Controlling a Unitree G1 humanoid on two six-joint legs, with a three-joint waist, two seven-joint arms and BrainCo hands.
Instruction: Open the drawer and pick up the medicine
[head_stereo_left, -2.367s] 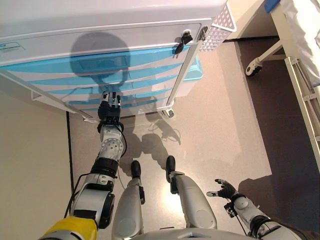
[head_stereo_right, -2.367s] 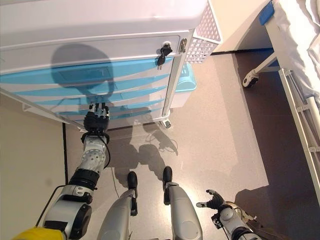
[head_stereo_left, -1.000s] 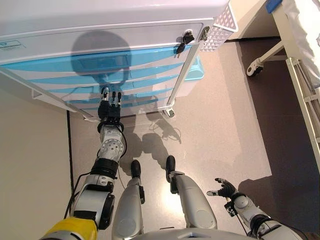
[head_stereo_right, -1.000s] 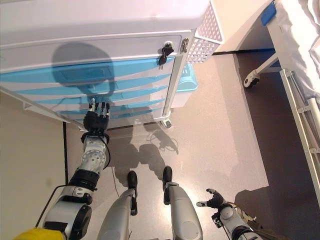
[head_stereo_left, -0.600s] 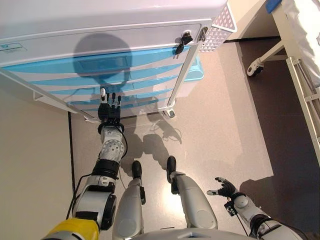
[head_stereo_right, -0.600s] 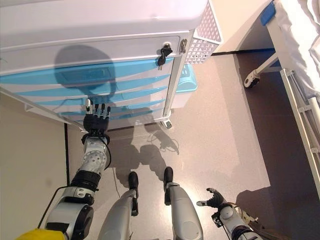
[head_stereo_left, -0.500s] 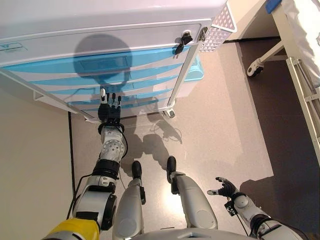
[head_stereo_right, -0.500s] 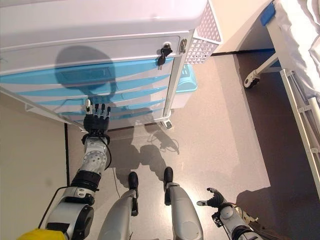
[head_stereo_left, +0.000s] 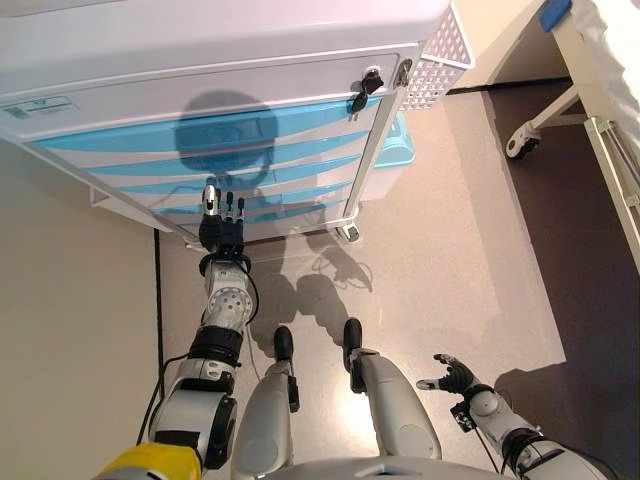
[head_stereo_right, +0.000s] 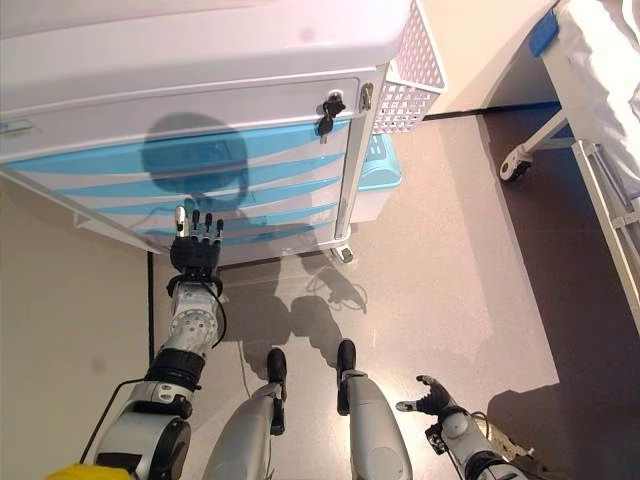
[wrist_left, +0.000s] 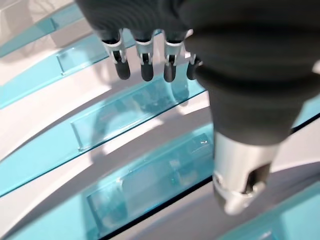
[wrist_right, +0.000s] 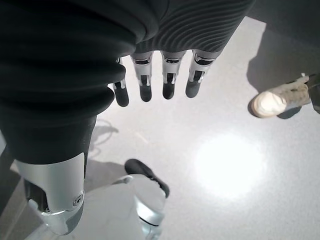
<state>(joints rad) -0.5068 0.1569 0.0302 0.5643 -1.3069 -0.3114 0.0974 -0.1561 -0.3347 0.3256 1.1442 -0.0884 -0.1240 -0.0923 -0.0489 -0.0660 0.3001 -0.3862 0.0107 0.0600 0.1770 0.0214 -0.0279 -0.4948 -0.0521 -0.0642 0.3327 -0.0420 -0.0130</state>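
A white cart (head_stereo_left: 200, 60) carries a stack of translucent blue drawers (head_stereo_left: 280, 150), all pushed in. My left hand (head_stereo_left: 222, 232) is raised in front of the lower drawers with its fingers (wrist_left: 145, 60) straight and open. Their tips sit close to a blue drawer front (wrist_left: 125, 120), and I cannot tell whether they touch it. No medicine shows in any view. My right hand (head_stereo_left: 455, 378) hangs low at the right over the floor, open and holding nothing, its fingers (wrist_right: 167, 80) relaxed.
A key hangs in a lock (head_stereo_left: 362, 88) at the cart's upper right. A white perforated basket (head_stereo_left: 440, 60) is fixed to the cart's side, above a light blue bin (head_stereo_left: 392, 150). A bed frame's castor (head_stereo_left: 520, 145) stands at the right. A person's shoe (wrist_right: 275, 100) is on the floor.
The whole picture has shifted, so the camera moved. My left hand's fingers have straightened from a slight curl and stay before the lower drawers. The right hand is unchanged.
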